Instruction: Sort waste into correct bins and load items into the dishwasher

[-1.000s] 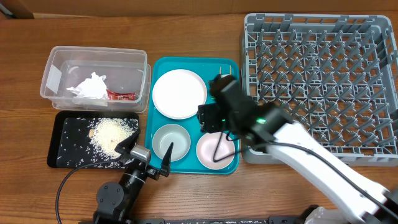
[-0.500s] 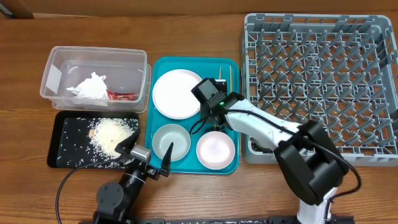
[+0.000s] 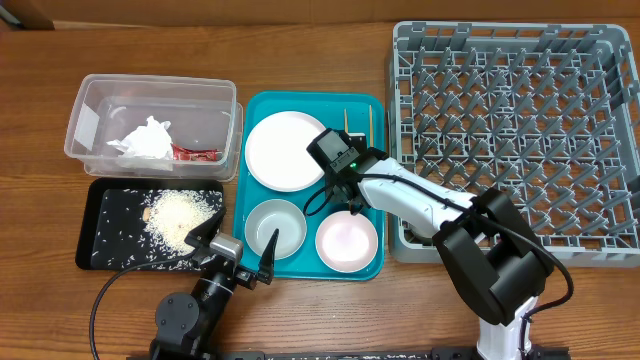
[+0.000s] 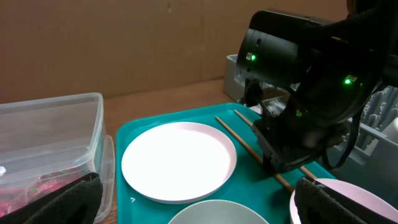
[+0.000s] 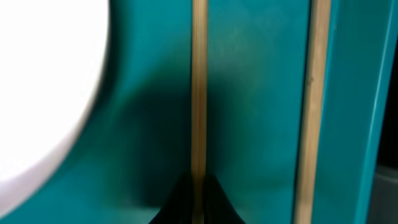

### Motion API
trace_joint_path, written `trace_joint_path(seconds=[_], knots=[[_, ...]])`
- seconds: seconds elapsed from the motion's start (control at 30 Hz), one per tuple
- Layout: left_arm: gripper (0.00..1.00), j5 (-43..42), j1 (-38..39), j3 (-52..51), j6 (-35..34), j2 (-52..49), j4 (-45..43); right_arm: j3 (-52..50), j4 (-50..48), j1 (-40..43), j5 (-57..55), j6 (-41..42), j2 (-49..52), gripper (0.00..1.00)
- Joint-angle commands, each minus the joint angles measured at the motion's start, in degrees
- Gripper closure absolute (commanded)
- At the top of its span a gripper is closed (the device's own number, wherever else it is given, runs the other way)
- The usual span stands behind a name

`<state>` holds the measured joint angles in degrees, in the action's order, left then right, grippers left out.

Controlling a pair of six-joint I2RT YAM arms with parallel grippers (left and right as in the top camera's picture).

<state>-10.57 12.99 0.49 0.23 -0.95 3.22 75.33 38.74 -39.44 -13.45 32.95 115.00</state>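
Two wooden chopsticks (image 3: 347,120) lie side by side along the right part of the teal tray (image 3: 253,108). My right gripper (image 5: 199,182) points down at the tray and is shut on the left chopstick (image 5: 199,93); the other chopstick (image 5: 314,93) lies free beside it. The left wrist view shows the right gripper (image 4: 280,165) pinching that chopstick (image 4: 239,140). The tray also holds a pale pink plate (image 3: 288,150), a grey bowl (image 3: 275,226) and a pink bowl (image 3: 347,241). My left gripper (image 3: 236,256) hovers open at the tray's front left corner, holding nothing.
A clear tub (image 3: 95,100) at the back left holds a white napkin (image 3: 145,138) and a red wrapper (image 3: 196,154). In front of it a black tray (image 3: 105,240) carries rice (image 3: 180,215). The grey dishwasher rack (image 3: 515,130) stands to the right.
My right arm came down to the chopsticks, and its jaws closed on the left chopstick. The left arm has not moved.
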Motion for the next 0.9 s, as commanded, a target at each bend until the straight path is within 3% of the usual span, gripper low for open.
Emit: trace_joint_path(seconds=[0.0, 0.33, 0.63, 0.87], knots=[[0.00, -0.90, -0.33, -0.24, 0.90, 0.70, -0.02, 3.58, 0.85, 0.11, 0.46, -2.67, -6.75, 0.96], [0.00, -0.87, -0.33, -0.24, 0.90, 0.70, -0.02, 8.41, 6.80, 3.67, -4.96, -9.51, -22.38, 0.96], [0.00, -0.90, -0.33, -0.24, 0.90, 0.70, -0.02, 4.76, 11.67, 13.99, 0.17, -14.62, -20.13, 0.96], [0.00, -0.90, -0.33, -0.24, 0.92, 0.70, -0.02, 1.81, 12.26, 15.72, 2.99, -15.10, -16.72, 0.96]])
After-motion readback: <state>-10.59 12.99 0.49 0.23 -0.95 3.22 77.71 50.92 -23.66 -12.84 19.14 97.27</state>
